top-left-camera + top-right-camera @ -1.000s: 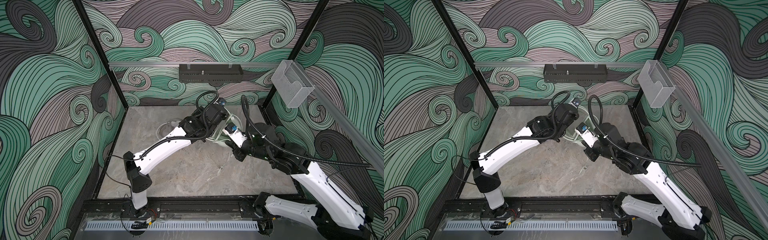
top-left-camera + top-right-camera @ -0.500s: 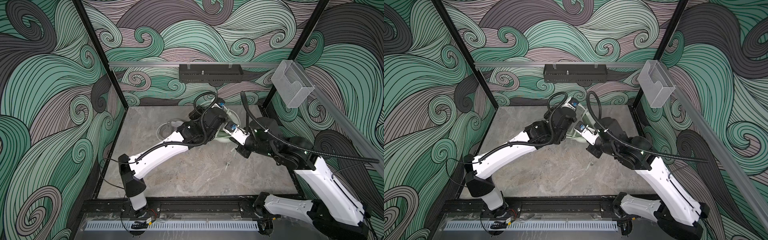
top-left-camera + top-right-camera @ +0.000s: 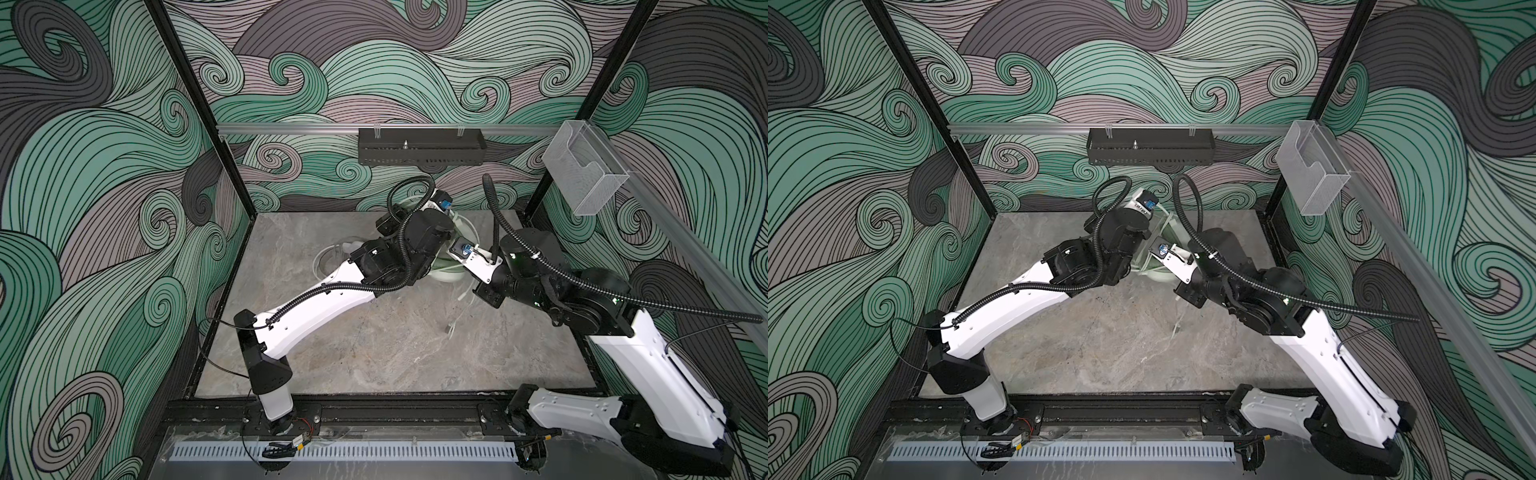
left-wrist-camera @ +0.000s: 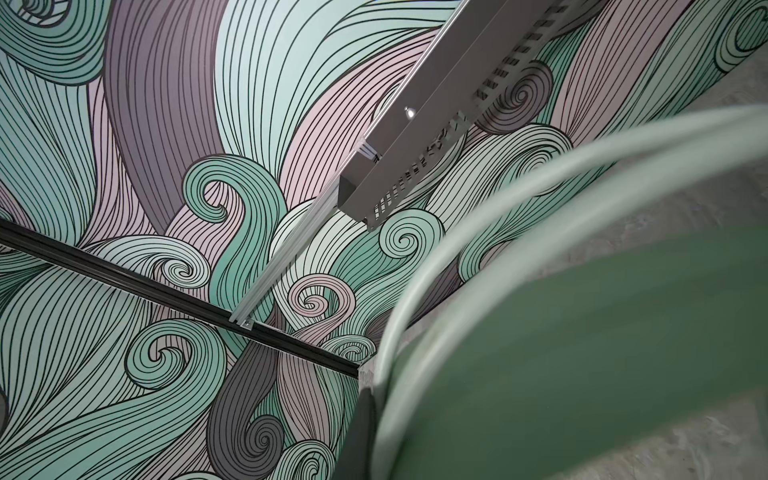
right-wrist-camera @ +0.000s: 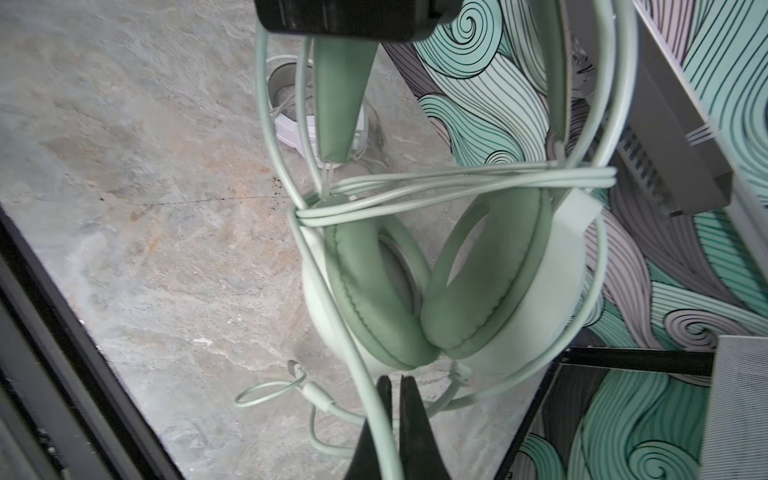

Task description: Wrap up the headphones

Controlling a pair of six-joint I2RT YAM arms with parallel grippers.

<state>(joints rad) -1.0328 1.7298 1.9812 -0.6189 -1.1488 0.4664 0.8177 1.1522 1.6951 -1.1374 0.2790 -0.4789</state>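
Both grippers pinch the mint headset over the far middle of the table

The right gripper (image 5: 392, 382) has its jaws pressed together on the mint cable (image 5: 457, 183), just below the two earcups (image 5: 374, 291), whose pads touch. Several turns of that cable are bound across the mint headset (image 3: 446, 272) between earcups and headband (image 5: 338, 104). The loose end loops down to the plug (image 5: 293, 365), which hangs above the table (image 3: 374, 353). The left gripper (image 5: 345, 29) is clamped on the top of the headband, so the headset hangs between the two grippers. The white headset (image 3: 332, 257) lies on the table to the left, partly hidden by the left arm (image 3: 316, 303).
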